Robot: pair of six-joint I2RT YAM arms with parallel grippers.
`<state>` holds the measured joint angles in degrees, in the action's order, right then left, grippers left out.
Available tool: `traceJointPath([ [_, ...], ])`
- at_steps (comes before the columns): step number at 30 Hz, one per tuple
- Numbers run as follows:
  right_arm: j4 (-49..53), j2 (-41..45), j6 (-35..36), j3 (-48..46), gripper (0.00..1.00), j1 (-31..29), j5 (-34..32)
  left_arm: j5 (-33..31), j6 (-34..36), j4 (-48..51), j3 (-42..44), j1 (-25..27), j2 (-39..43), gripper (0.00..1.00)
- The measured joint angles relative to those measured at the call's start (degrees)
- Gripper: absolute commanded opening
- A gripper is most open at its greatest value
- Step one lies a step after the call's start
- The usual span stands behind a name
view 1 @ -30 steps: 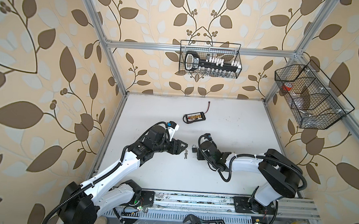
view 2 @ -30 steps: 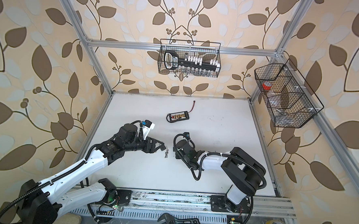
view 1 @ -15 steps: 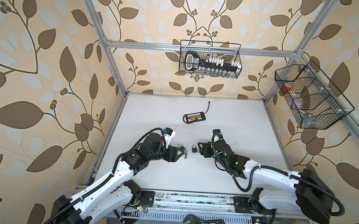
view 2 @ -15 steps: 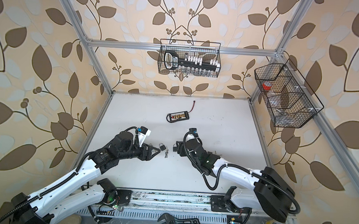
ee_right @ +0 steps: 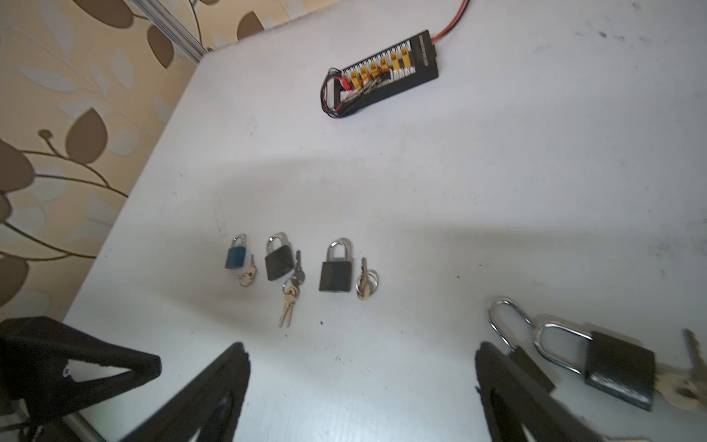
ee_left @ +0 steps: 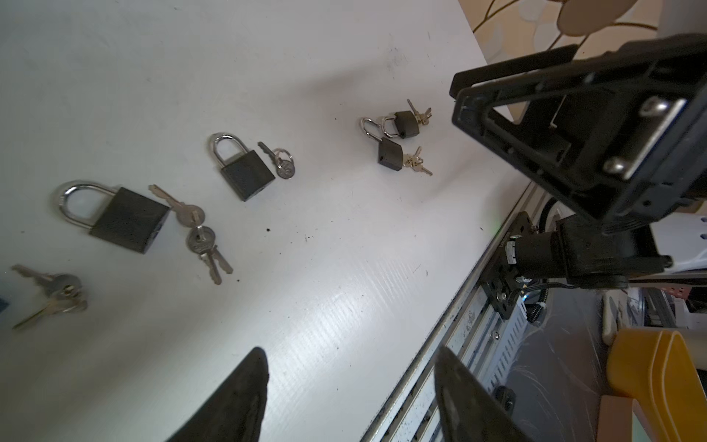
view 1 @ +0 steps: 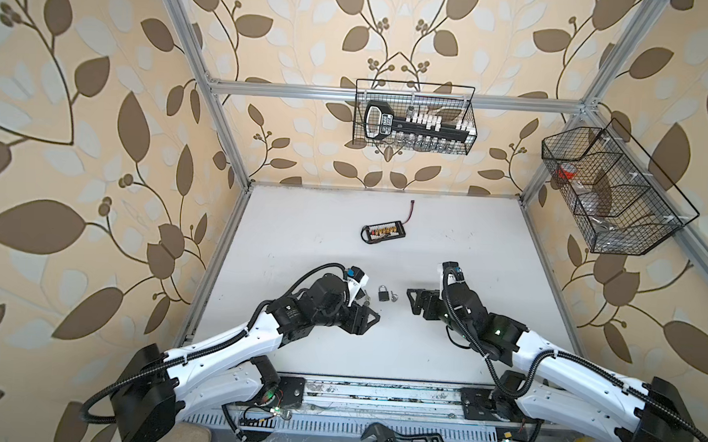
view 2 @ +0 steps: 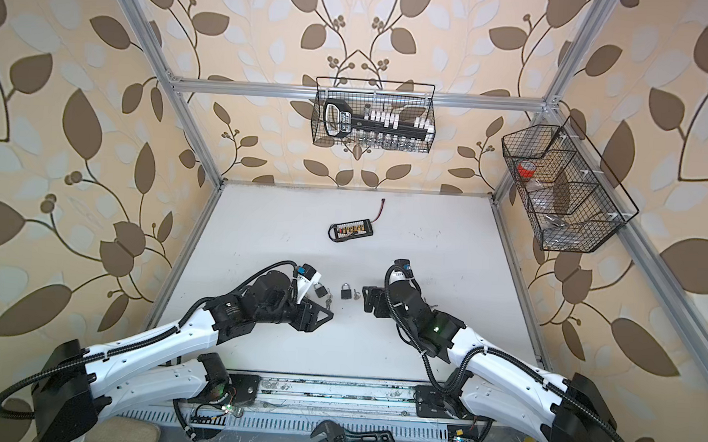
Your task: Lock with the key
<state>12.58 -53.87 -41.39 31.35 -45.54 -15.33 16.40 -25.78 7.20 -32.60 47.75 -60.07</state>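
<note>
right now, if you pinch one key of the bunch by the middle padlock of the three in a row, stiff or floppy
Probably floppy: the key bunch seems three loose keys on a ring, so the others would dangle. Thin metal flat on the table may slip.

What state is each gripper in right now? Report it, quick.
Left gripper: open, jaws apart, holding nothing.
Right gripper: open, jaws wide, holding nothing.

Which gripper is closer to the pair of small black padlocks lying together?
Right. The right gripper has the pair of small black padlocks just beside one finger; the left gripper stands farther off across the table.
</note>
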Motion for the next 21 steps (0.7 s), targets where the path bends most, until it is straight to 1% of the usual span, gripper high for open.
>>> traceJointPath([
  [2, 3.2, 1.1, -0.1, 0.0, 0.83, 1.9, 2.1, -0.2, -0.2, -2.1, -0.4, 1.5, -3.3, 0.68],
  [5, 6.9, 2.2, 0.1, -0.5, 0.82, 5.8, 5.7, -0.2, -0.3, -4.5, -2.0, 3.4, -8.4, 0.67],
  [8, 9.4, 2.5, 0.7, -1.6, 0.81, 9.9, 9.0, -0.2, -0.4, -6.1, -4.3, 4.7, -11.8, 0.67],
  [11, 11.0, 1.3, 2.8, -2.1, 0.80, 14.5, 13.1, -0.2, -0.4, -7.6, -6.1, 5.6, -12.8, 0.67],
  [14, 11.2, -2.6, 5.5, -2.1, 0.78, 18.6, 17.0, -0.2, -0.4, -9.3, -6.8, 6.3, -12.8, 0.67],
  [18, 11.2, -8.5, 8.3, -1.4, 0.76, 19.6, 20.4, -0.4, -0.7, -10.0, -6.9, 7.8, -12.9, 0.68],
  [21, 11.0, -12.0, 10.1, 0.4, 0.75, 19.6, 21.1, -0.4, -1.1, -10.1, -6.9, 9.1, -13.2, 0.67],
])
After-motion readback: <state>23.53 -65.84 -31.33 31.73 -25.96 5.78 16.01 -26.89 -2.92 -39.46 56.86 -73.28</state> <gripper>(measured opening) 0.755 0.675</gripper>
